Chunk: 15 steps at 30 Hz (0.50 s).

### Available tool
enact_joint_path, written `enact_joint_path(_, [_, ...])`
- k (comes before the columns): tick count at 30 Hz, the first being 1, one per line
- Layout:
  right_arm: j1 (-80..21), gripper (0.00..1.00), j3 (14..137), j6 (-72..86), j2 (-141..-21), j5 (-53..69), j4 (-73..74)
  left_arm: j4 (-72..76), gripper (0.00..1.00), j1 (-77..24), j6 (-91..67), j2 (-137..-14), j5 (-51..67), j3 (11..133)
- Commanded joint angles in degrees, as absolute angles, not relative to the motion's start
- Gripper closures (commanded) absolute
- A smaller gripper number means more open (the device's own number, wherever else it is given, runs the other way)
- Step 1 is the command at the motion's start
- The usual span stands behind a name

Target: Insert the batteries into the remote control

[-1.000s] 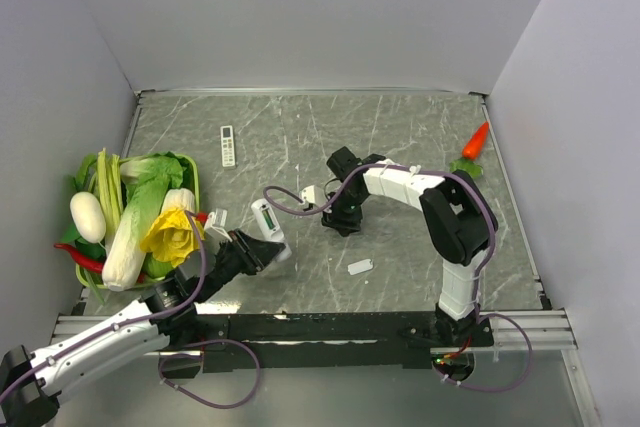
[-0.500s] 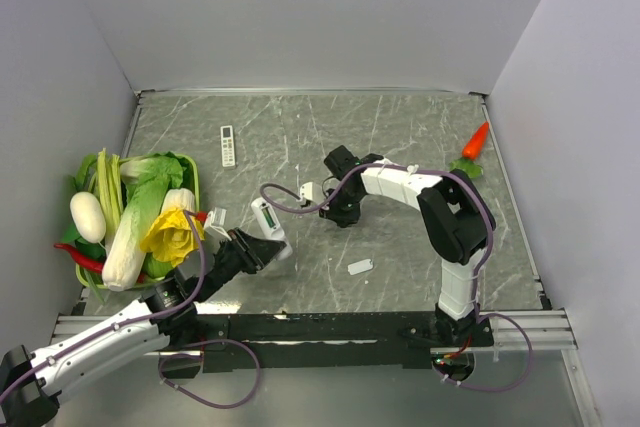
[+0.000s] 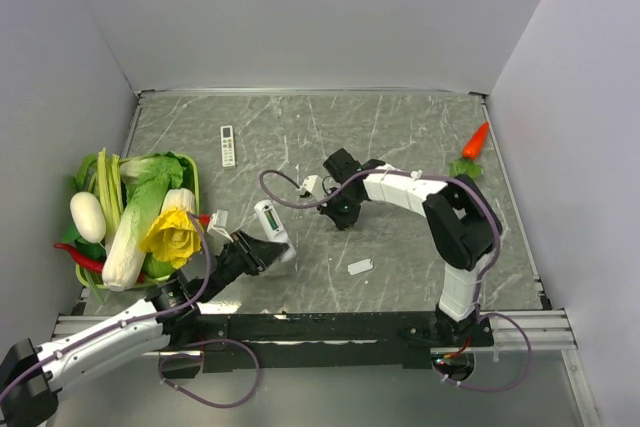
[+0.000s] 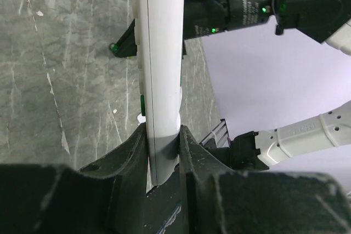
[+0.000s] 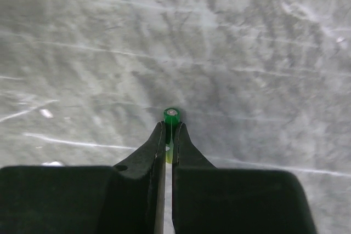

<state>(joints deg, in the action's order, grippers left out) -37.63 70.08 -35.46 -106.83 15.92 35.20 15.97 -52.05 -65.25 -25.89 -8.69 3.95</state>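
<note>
My left gripper point(image 3: 272, 251) is shut on the near end of the white remote control point(image 3: 268, 221), holding it tilted above the table; it fills the left wrist view point(image 4: 159, 53) between both fingers. A green battery point(image 3: 267, 219) sits in its open compartment, showing as a green spot at its edge point(image 4: 142, 104). My right gripper point(image 3: 341, 220) is to the right of the remote, low over the table. In the right wrist view its fingers point(image 5: 169, 135) are shut on the other green battery point(image 5: 171, 115), whose tip pokes out beyond them.
The white back cover point(image 3: 360, 267) lies on the table near the front. A slim white remote with a dark screen point(image 3: 227, 145) lies at the back left. A green basket point(image 3: 190, 171) of vegetables stands at the left. A carrot point(image 3: 476, 140) lies at the right.
My right gripper has just closed on the battery and turned, staying almost in place, and its cable has swung. My left gripper holds the remote almost still.
</note>
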Motion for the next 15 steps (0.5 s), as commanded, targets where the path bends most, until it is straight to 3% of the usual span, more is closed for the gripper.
enact_joint_path(1, [-37.97,1.00,68.29,-25.94,-97.22,18.72,28.58,23.81,0.98,-51.86,-66.97,-26.98,-7.56,3.43])
enact_joint_path(15, [-42.52,1.00,59.15,6.41,-67.96,22.59,5.55,34.71,0.98,-51.86,-67.15,-33.39,-4.66,2.64])
